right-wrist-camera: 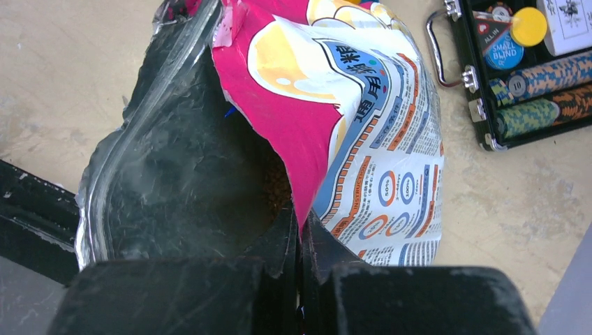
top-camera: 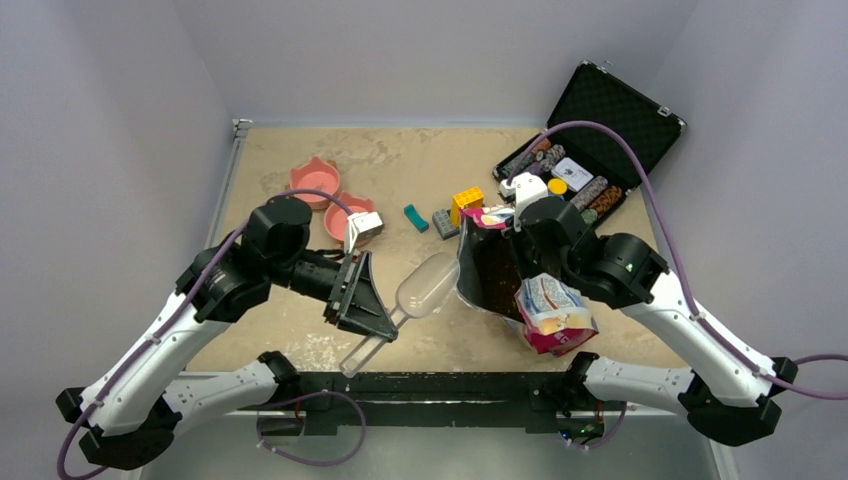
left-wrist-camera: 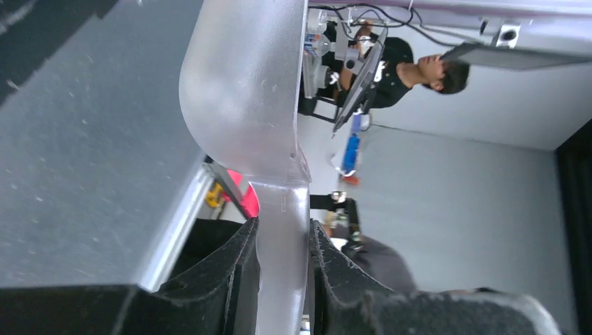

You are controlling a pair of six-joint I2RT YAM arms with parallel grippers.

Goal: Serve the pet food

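**Bag held open, scoop lined up at its mouth**

The right gripper [right-wrist-camera: 300,237] is clenched on the torn top edge of the glossy pink-and-blue printed bag [right-wrist-camera: 363,105]. It pinches only 1 wall of the bag. That lifts the wall away from the silvery lining and leaves the mouth gaping toward the left arm.

The dark brown kibble pellets [top-camera: 495,275] lie inside the bag, glimpsed past the fold in the right wrist view. None are out on the sandy beige table [top-camera: 400,160].

The left gripper [left-wrist-camera: 283,241] grasps the clear plastic scoop [top-camera: 428,285] by its narrow handle. The bowl end is free and points at the opening, just beside the bag's rim. I see no pellets in the scoop, so it looks not yet loaded.

The 2 pink cat-eared bowls [top-camera: 315,182] sit at the far left, within the left arm's reach, likely for the pour. The black poker-chip case [top-camera: 610,110] stands open well apart at the far right.
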